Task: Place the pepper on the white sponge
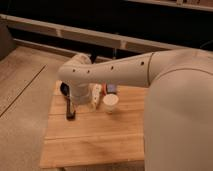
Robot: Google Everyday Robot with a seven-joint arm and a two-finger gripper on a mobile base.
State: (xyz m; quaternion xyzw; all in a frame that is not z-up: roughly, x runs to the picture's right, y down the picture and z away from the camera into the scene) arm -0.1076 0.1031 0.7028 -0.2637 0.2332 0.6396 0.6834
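Gripper [78,96] hangs from my large white arm [145,70], well above the wooden table [90,145] by the black pan [64,89]; I cannot tell whether it is clenched or released. The white sponge [95,96] lies just to its right, then the white cup [110,102] and blue-grey block [112,88]. The small red pepper [104,88] sits between sponge and block. I would descend on it from above, clear of the cup.

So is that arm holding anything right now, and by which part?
Cannot tell. The gripper hangs well above the table near the white sponge; any hold is not visible.
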